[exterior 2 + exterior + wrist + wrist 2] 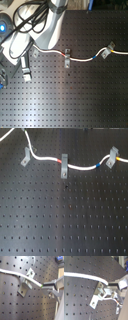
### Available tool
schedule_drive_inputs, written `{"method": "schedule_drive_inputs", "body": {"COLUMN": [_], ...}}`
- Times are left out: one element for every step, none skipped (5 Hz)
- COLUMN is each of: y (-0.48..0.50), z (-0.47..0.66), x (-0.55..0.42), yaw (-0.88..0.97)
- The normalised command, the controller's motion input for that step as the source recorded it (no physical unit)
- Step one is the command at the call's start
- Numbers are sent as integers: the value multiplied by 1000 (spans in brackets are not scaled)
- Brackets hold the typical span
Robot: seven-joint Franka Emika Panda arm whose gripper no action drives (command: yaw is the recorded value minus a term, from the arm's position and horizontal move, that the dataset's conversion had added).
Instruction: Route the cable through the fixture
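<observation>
A white cable (85, 167) runs across the black perforated board. It passes the middle fixture (64, 167) and the right fixture (113, 155), both grey brackets. At the left fixture (25, 157) it bends up and leaves the first exterior view's top edge. In the first wrist view the cable (15, 274) crosses this fixture (25, 284) and runs between the fingers of my gripper (46, 288). The gripper is shut on the cable. The second wrist view shows the same: gripper (109, 286), cable (84, 276), fixture (97, 294). The gripper is outside the first exterior view.
In the second exterior view my arm (42, 25), with black hoses, covers the board's left part above the left fixture (36, 51). The cable has red (59, 160), blue (98, 165) and yellow (118, 158) marks. The board (65, 218) is otherwise bare.
</observation>
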Motion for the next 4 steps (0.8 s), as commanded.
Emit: {"method": "schedule_drive_inputs", "body": {"y": [95,174,174,66], "z": [406,665,639,324], "x": [-324,-183,-185,-66], "yaw": [9,-20,-14,-20]}}
